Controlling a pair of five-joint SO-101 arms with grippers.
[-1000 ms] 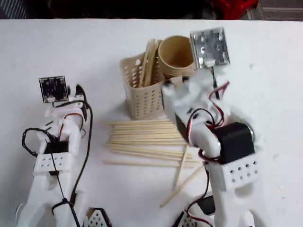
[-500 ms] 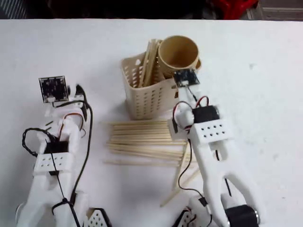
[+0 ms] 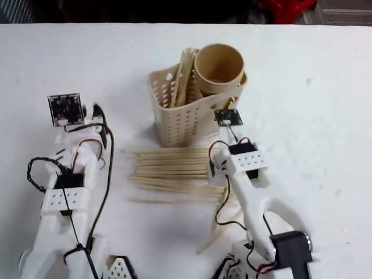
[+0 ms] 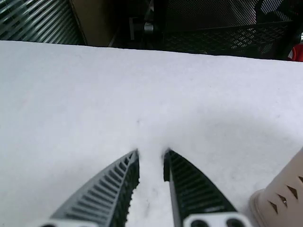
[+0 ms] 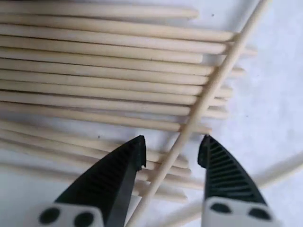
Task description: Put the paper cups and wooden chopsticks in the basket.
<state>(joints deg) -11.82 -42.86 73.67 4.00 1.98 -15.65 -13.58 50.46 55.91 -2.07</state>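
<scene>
From above, the right arm [image 3: 250,180] covers the right ends of the loose chopsticks [image 3: 171,168] on the tabletop [image 3: 325,87]. The paper cups [image 3: 218,68] look nested, perhaps two, their lower parts hidden behind the basket [image 3: 186,122] wall. The right wrist view cuts the chopsticks off at its edges; the left wrist view clips the basket at a corner.

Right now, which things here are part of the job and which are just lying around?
Job: basket; paper cups, stacked inside it; chopsticks standing in it; chopstick pile on the table; right gripper, open over the pile.

Lying about: red object beyond the table's far edge; black mesh crate behind the table.
</scene>
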